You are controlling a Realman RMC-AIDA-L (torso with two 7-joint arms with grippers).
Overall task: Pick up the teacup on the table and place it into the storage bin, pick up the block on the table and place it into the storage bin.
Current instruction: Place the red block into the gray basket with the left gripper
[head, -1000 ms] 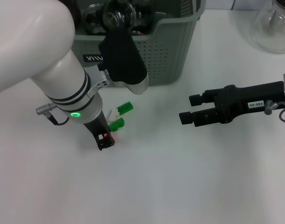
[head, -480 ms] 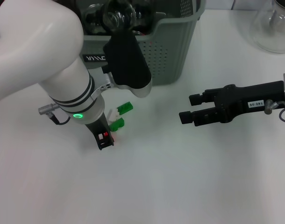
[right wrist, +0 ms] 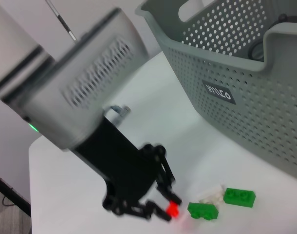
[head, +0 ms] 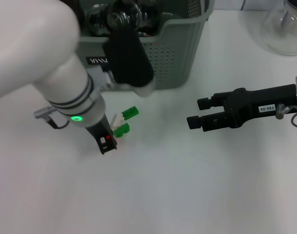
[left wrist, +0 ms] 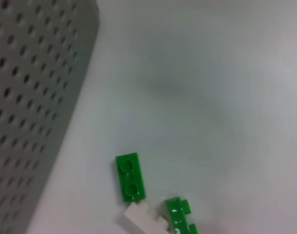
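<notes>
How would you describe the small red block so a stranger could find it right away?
Start at the grey-green storage bin. On the table in front of it sits the left tool. The red block is at its tip, beside two green bricks and a white one.

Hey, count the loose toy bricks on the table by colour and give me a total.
Green plastic bricks: 2, one flat two-stud brick and one at the cluster's other end.
White plastic brick: 1, lying between the two green ones.
Red brick: 1, at the tips of the left gripper.
Total: 4
</notes>
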